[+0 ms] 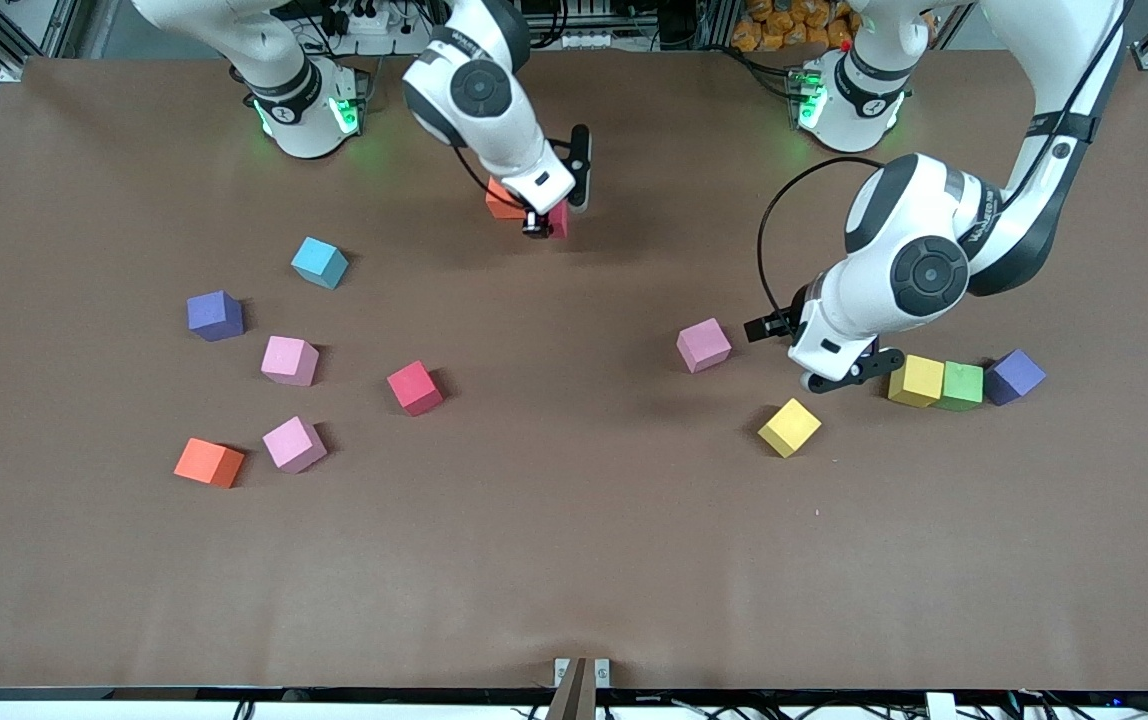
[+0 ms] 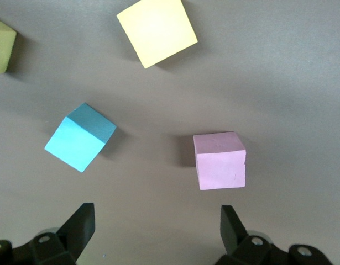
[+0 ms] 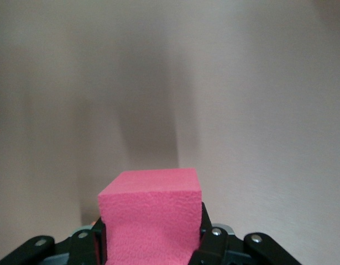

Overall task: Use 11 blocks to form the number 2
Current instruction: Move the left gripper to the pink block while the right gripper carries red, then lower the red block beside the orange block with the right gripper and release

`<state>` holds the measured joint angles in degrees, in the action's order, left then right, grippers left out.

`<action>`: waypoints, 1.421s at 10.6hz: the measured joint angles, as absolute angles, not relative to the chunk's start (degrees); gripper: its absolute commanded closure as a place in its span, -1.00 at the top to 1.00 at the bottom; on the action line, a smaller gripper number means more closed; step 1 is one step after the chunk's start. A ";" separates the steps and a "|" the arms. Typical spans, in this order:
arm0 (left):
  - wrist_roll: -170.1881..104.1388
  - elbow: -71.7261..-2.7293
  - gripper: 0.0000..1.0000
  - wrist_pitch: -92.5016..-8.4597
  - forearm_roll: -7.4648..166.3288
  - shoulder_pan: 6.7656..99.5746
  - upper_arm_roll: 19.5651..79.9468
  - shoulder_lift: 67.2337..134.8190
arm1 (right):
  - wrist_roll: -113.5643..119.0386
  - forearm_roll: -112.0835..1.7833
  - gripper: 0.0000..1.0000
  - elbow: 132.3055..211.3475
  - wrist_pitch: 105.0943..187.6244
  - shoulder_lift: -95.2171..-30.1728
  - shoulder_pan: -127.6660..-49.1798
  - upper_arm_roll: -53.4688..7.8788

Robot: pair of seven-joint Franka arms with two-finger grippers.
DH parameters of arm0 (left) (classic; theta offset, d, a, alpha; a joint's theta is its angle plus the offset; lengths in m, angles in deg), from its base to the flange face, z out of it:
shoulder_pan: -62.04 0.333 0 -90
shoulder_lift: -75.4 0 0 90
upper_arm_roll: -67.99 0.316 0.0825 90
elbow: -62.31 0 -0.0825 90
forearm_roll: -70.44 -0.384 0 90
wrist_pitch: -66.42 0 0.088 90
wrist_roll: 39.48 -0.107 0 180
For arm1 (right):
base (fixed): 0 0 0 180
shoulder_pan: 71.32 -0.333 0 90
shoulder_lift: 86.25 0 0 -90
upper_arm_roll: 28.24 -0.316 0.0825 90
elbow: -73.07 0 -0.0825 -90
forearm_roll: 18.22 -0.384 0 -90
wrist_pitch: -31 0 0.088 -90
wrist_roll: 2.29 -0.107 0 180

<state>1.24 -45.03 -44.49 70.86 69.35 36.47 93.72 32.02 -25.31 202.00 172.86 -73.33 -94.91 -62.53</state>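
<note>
Looking down from the front camera, the right gripper (image 1: 546,222) is clamped on a red matte foam cube (image 1: 559,218), just beside an orange matte cube (image 1: 502,200) that sits on the brown table (image 1: 574,560) near the robots' bases. Toward the right arm's end lie a light blue cube (image 1: 319,262), a purple cube (image 1: 215,315), two pink cubes (image 1: 289,360) (image 1: 294,444), another red cube (image 1: 415,387) and another orange cube (image 1: 209,463), all apart from one another. The left gripper (image 1: 839,372) hangs high between a third pink cube (image 1: 703,345) and a yellow cube (image 1: 916,380), which touches a green cube (image 1: 961,386); a second purple cube (image 1: 1014,376) sits just beside the green one. Another yellow cube (image 1: 789,427) lies nearer the camera.

From the left wrist, the left gripper's fingers (image 2: 81,227) stand wide apart and empty above the table, with a pale yellow block (image 2: 157,30), a blue-looking block (image 2: 80,137) and a pink block (image 2: 219,160) below.

From the right wrist, the fingers (image 3: 205,243) pinch the red cube (image 3: 152,218), which looks pink here, from both sides.
</note>
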 measured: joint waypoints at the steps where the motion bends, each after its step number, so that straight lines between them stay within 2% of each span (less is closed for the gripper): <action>1: 1.58 -45.01 1.00 -45.15 70.86 67.94 38.15 94.08 | 31.06 -25.30 -0.28 203.79 175.09 -73.34 -96.47 -62.54; 4: 3.56 -44.59 1.00 -47.08 70.89 61.17 46.40 94.44 | 30.55 -25.19 -0.29 208.73 179.98 -73.38 -97.79 -62.52; 9: 9.07 -43.44 1.00 -51.92 70.89 59.45 47.80 95.26 | 29.30 -25.08 -0.29 213.81 186.86 -73.44 -98.57 -62.53; 15: 9.02 -42.61 1.00 -53.73 67.97 59.53 48.60 96.69 | 27.63 -25.06 -0.29 215.61 189.06 -73.46 -99.46 -62.53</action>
<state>9.02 -42.61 -53.73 67.97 59.53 48.60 96.69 27.63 -25.06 215.61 189.06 -73.46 -99.46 -62.53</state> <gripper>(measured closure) 0.000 0.405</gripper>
